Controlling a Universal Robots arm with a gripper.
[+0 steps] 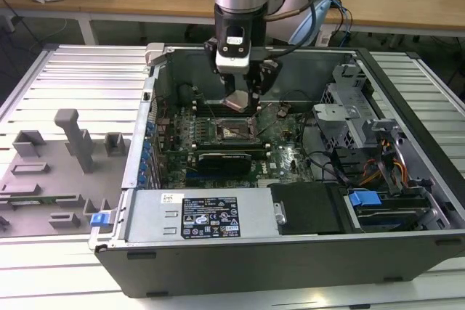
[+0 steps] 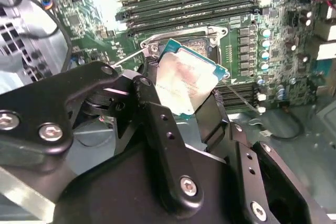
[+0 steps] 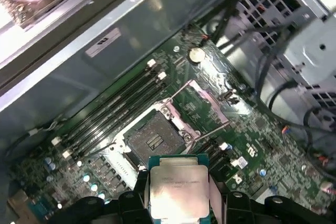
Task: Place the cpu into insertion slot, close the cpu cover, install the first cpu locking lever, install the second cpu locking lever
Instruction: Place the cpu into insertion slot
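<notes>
My gripper (image 1: 240, 99) hangs inside the open computer case, shut on the cpu (image 1: 238, 101), a small silver-topped square chip held by two opposite edges. In both wrist views the cpu (image 3: 177, 190) (image 2: 184, 82) sits between the black fingers (image 2: 152, 103), tilted and raised above the board. The insertion slot (image 3: 152, 140) (image 1: 234, 131) lies just below it on the green board, its contact field exposed. The cpu cover (image 3: 207, 106) is swung open beside the slot. A thin wire lever (image 2: 131, 55) sticks out at the socket's side.
Long memory slots (image 3: 113, 111) flank the socket. A long black card (image 1: 225, 159) lies in front of it, then the labelled power supply (image 1: 203, 215). Drive cages and cables (image 1: 356, 128) fill the exterior view's right. Grey fixtures (image 1: 73, 139) stand outside the case on its left.
</notes>
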